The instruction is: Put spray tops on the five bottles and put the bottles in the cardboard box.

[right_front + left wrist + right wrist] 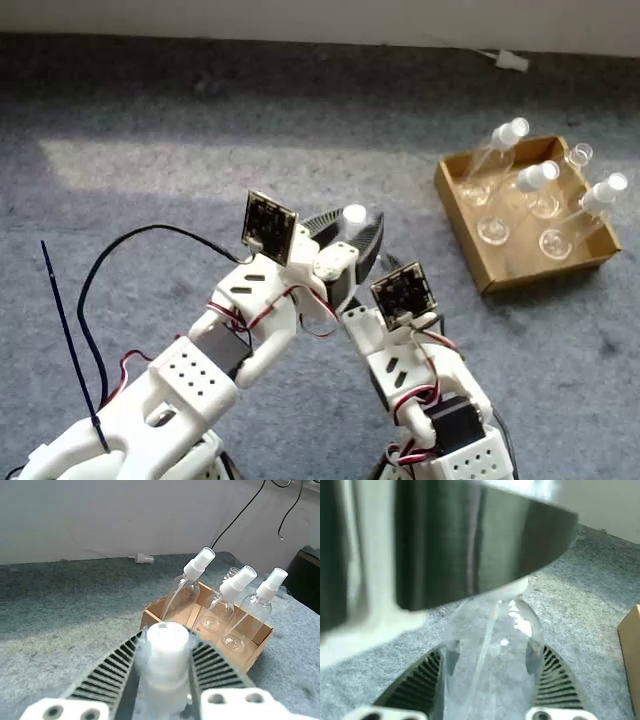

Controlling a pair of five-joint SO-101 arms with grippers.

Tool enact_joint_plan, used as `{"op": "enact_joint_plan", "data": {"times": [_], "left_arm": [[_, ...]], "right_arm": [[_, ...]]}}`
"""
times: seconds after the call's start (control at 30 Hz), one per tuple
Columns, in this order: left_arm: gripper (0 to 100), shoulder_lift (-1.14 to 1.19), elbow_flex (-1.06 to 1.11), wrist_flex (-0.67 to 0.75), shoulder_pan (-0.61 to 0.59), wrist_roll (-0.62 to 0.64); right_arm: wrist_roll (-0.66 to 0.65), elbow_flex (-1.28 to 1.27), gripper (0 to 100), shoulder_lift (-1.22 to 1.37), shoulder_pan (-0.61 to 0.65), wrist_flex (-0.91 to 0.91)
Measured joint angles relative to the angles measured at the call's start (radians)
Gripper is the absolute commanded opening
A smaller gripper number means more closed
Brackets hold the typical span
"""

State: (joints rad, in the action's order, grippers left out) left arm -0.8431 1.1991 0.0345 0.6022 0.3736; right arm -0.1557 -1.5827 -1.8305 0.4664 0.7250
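The left gripper (350, 226) stood at the middle of the grey carpet (150, 150), its ribbed jaws narrowed onto a white spray top (167, 652) and gripping it from both sides. Directly beneath, the right gripper (491, 654) had its jaws closed around a clear bottle (490, 680), held upright, with the spray top sitting at the bottle's neck — whether fully seated could not be told. In the high view the cardboard box (545, 272) lay well apart at about 3 o'clock from the grippers. Three capped bottles (497, 150) leaned inside it, and an uncapped bottle (578, 155) stood among them toward the far side. A loose spray top (512, 62) lay on the carpet's far edge near the wall, at about 1 o'clock.
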Motion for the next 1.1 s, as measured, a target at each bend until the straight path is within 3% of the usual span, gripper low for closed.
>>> {"op": "enact_joint_plan", "data": {"times": [0.17, 0.47, 0.77, 1.0, 1.1], "left_arm": [[21, 0.003, 0.006, -0.089, 0.005, 0.002], [21, -0.094, 0.035, -0.127, -0.02, -0.003], [21, -0.446, 0.04, -0.496, -0.023, -0.055], [0, -0.638, 0.04, -0.689, -0.075, -0.072], [3, -0.692, 0.04, -0.727, -0.167, -0.072]], "right_arm": [[0.002, 0.006, 13.1, 0.0, -0.006, 0.003], [0.002, 0.006, 13.1, 0.0, -0.008, 0.003], [0.003, 0.006, 13.1, 0.0, -0.046, 0.003], [0.003, 0.006, 13.1, 0.0, -0.149, 0.003], [0.003, 0.006, 13.1, 0.0, -0.157, 0.003]]}}
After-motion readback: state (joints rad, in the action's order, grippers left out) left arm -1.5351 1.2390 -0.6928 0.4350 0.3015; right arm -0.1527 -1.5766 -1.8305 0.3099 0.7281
